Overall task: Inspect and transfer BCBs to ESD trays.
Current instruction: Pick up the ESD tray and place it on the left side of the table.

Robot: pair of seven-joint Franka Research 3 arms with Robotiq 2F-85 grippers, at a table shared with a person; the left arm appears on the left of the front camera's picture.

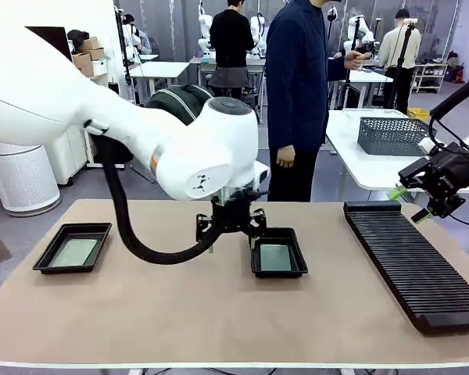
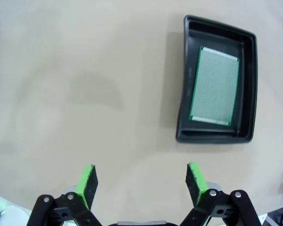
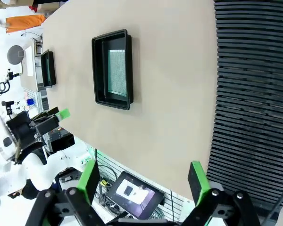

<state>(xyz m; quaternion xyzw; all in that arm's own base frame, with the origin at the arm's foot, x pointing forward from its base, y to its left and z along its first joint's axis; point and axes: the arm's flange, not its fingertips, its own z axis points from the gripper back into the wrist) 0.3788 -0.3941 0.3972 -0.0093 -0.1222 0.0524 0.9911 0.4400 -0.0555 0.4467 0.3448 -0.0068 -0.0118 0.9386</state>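
Note:
Two black ESD trays lie on the tan table, and each holds one green BCB flat on its floor. The left tray (image 1: 41, 260) holds a BCB (image 1: 73, 251). The middle tray (image 1: 279, 273) holds another BCB (image 1: 276, 257). My left gripper (image 1: 233, 234) hangs open just left of the middle tray, holding nothing. In the left wrist view the open gripper (image 2: 142, 186) is over bare table, with the tray (image 2: 183, 94) and its BCB (image 2: 215, 86) off to one side. My right gripper (image 1: 409, 205) is open and empty, raised over the rack's far end. The right wrist view shows that gripper (image 3: 144, 181), the middle tray (image 3: 98, 70) and its BCB (image 3: 115, 73).
A long black ribbed rack (image 1: 414, 266) lies along the table's right side. A grey mesh basket (image 1: 392, 134) stands on a white table behind it. A person (image 1: 301, 94) in dark blue stands at the far edge. My left arm's bulk (image 1: 203, 148) hangs over the table's middle.

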